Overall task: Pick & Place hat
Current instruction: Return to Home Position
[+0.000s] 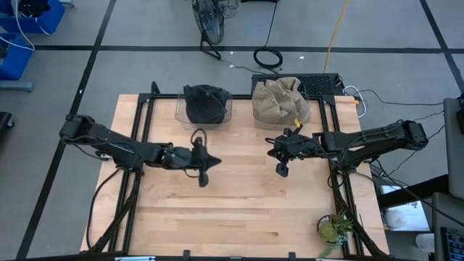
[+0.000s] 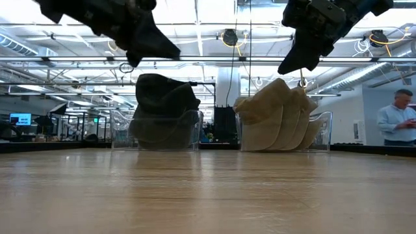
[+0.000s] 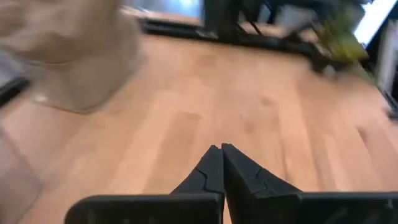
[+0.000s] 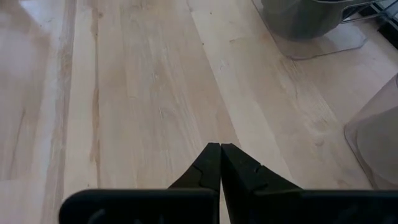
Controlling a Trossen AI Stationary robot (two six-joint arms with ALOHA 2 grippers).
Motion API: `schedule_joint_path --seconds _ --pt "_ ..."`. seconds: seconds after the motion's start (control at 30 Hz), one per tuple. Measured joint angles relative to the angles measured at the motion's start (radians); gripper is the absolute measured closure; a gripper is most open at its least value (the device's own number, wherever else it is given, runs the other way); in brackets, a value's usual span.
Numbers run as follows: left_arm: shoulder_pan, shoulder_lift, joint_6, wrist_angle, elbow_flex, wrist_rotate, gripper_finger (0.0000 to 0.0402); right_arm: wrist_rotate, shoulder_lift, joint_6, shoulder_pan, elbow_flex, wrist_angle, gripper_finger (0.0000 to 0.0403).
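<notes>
A black hat (image 1: 204,102) (image 2: 164,107) sits in a clear bin (image 1: 183,112) at the table's far side, left of centre. A stack of tan hats (image 1: 280,101) (image 2: 279,117) fills a second clear bin to its right. My left gripper (image 1: 203,177) (image 3: 221,150) hovers shut above the bare table, nearer than the black hat's bin, holding nothing. My right gripper (image 1: 282,170) (image 4: 220,148) hovers shut above the table in front of the tan hats, also holding nothing.
Bare wood table (image 1: 239,210) spreads across the middle and near side. A small plant (image 1: 335,229) stands at the near right corner. Black frame rails (image 1: 141,138) run along both sides. A person (image 2: 398,120) stands in the room beyond.
</notes>
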State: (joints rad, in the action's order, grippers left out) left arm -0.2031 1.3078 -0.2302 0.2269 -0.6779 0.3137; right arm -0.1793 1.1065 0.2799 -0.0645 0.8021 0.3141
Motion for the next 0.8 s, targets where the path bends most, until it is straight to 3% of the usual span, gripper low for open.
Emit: schedule_joint_path --seconds 0.27,0.47,0.8 --pt "0.005 -0.065 0.131 -0.109 -0.017 -0.252 0.0399 -0.009 0.014 0.067 0.000 0.000 -0.083 0.0403" --pt "0.020 -0.239 0.173 -0.118 0.108 -0.274 0.0399 -0.061 0.070 0.135 0.000 0.000 -0.203 0.0403" --pt "0.125 -0.601 0.203 -0.063 0.400 -0.340 0.0398 -0.056 0.137 0.189 -0.002 0.000 -0.228 0.0403"
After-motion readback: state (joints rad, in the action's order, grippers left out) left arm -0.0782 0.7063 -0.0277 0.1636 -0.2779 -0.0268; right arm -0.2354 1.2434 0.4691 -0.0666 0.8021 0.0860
